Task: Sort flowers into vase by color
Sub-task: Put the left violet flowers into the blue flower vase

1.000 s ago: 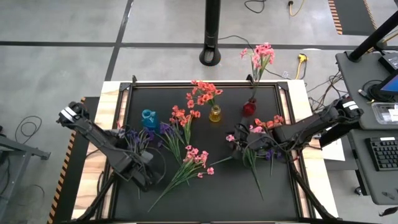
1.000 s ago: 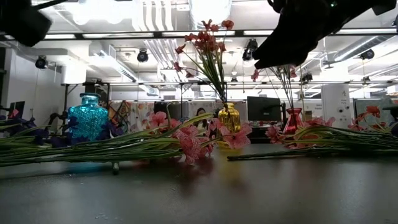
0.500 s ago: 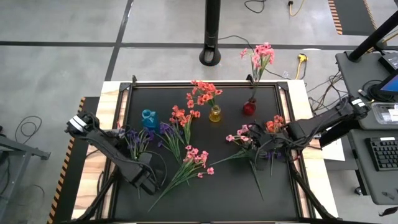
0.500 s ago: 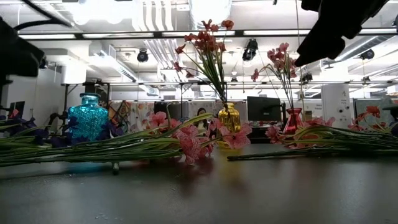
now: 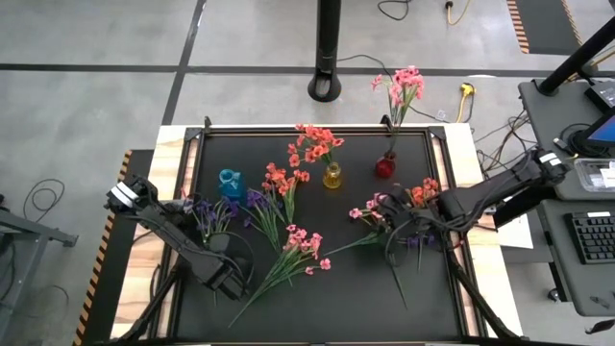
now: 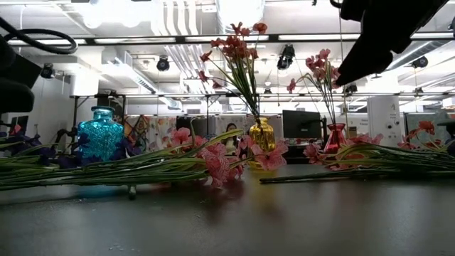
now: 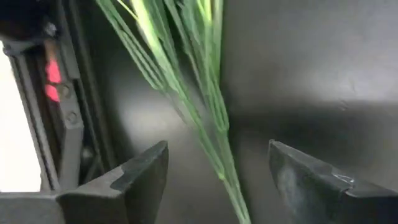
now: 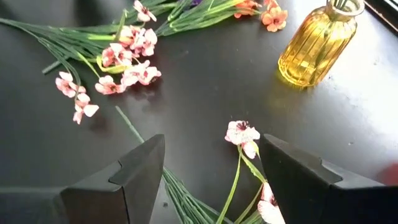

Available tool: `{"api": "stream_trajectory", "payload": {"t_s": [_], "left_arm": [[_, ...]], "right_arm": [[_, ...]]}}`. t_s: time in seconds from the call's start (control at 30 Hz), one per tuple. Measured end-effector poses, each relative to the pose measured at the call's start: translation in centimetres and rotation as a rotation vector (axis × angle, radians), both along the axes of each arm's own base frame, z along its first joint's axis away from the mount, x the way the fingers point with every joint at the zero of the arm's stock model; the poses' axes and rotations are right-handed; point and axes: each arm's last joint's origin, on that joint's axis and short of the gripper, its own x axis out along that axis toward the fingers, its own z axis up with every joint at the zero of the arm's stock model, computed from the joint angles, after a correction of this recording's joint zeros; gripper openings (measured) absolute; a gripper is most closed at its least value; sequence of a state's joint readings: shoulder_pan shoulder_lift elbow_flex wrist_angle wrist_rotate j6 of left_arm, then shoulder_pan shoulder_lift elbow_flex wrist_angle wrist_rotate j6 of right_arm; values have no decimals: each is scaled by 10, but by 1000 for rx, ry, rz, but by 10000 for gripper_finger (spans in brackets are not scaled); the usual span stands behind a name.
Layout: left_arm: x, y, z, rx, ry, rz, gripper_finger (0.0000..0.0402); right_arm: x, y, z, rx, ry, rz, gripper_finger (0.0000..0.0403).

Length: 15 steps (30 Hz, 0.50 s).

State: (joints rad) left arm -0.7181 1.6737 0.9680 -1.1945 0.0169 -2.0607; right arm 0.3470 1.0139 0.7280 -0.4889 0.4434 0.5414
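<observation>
The blue vase (image 5: 229, 183) stands with nothing in it. The yellow vase (image 5: 332, 176) holds orange-red flowers (image 5: 313, 141), and the red vase (image 5: 384, 166) holds pink flowers (image 5: 405, 83). Loose sprays lie flat on the mat: purple (image 5: 207, 211), orange-red (image 5: 282, 181), pink (image 5: 303, 240), and a mixed pile (image 5: 399, 207) on the right. My left gripper (image 5: 229, 279) is open over the purple spray's green stems (image 7: 208, 118) near the table's near edge. My right gripper (image 8: 211, 180) is open above the mixed pile, with a pink blossom (image 8: 242, 132) just ahead of it.
A black mat (image 5: 317, 298) inside a raised frame covers the table. The three vases stand in a row toward the far edge. Bare mat lies along the near edge between the two arms. A desk with a keyboard (image 5: 588, 235) stands off the table's right side.
My right gripper has drawn back from the middle of the mixed pile toward the table's right edge and risen a little. The pile's pink blossoms have shifted slightly. My left gripper has moved down and toward the near edge, along the purple spray's stems.
</observation>
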Motion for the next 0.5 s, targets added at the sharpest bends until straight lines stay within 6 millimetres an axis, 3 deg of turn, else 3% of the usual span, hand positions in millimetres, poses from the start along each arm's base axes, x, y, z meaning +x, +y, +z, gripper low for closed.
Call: {"api": "stream_trajectory", "payload": {"t_s": [0.2,0.5], "left_arm": [[-3,3,-11,-7,-21,1,218],[-9,8,-29,3,-63,86,125]], "right_arm": [[5,2,-7,-12,35,-1,254],[6,3,-11,-6,51,-4,255]]}}
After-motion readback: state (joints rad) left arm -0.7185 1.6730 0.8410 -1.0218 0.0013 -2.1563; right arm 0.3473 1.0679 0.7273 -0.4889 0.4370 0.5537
